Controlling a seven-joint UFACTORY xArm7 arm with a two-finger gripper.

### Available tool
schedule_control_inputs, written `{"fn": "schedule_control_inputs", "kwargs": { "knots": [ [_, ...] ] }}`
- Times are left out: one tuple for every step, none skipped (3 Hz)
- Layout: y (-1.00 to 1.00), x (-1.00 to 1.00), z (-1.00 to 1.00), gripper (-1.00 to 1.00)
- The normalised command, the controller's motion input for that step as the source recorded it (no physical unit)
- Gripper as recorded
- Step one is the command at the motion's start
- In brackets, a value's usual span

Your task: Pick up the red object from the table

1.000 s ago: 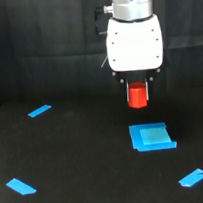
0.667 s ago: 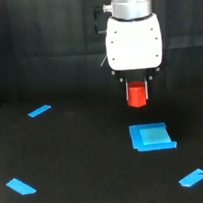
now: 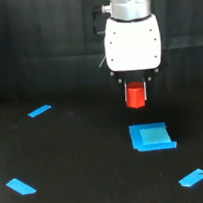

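Clearly unlabelled, red object [image 3: 136, 96] clamped between jaws, above table [image 3: 84, 156]

Matt black table [image 3: 70, 158], seemingly matt red object [image 3: 135, 96]

The small stubby red-orange block [image 3: 136, 96] sits between the fingers of the white robot gripper [image 3: 136, 93], above the flat matte black table [image 3: 80, 162], behind the blue square patch [image 3: 150, 137].

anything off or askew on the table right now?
Nothing stands out. The tool holds the red object upright above the table. The blue square patch and three blue tape strips lie flat; no spill or damage visible.
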Motion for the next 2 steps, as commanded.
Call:
{"fn": "schedule_control_inputs", "kwargs": {
  "knots": [
    [0.08, -0.03, -0.05, -1.00],
    [0.09, -0.09, 0.07, -0.94]
  ]
}}
